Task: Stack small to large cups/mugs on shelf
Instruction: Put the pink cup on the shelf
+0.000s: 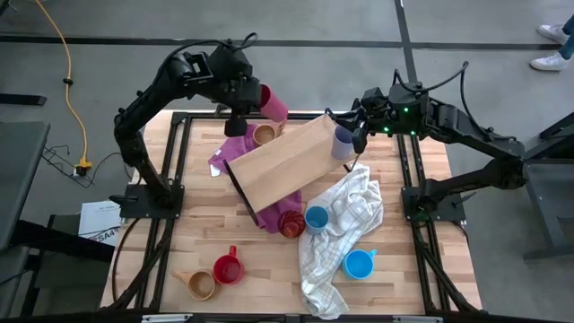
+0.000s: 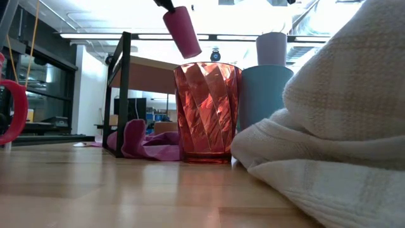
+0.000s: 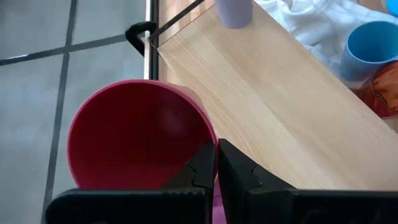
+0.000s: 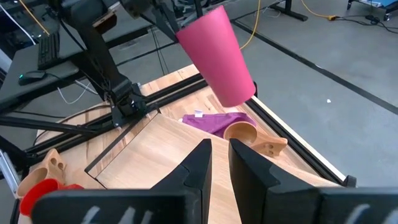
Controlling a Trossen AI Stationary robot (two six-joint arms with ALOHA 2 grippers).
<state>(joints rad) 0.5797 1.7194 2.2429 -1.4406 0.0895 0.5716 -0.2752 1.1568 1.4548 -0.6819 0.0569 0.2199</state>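
Note:
My left gripper holds a magenta tumbler in the air behind the middle of the shelf's back edge; it also shows in the low view and the right wrist view. The shelf, a light-wood board on a black frame, stands slantwise on the table. A lavender tumbler stands upright on the shelf's far right end. My right gripper hovers just right of it, empty, its fingers a narrow gap apart. My left gripper pinches the magenta tumbler's rim wall, one finger inside the cup and one outside. The fingers come from above, slanting toward the table's right. The tumbler hangs tilted below them, mouth up toward the gripper and base down, clear of the shelf.
A tan mug lies on the purple cloth behind the shelf. A red faceted tumbler and a blue cup stand in front of it, beside the white towel. A blue mug, a red mug and a tan mug sit near the front.

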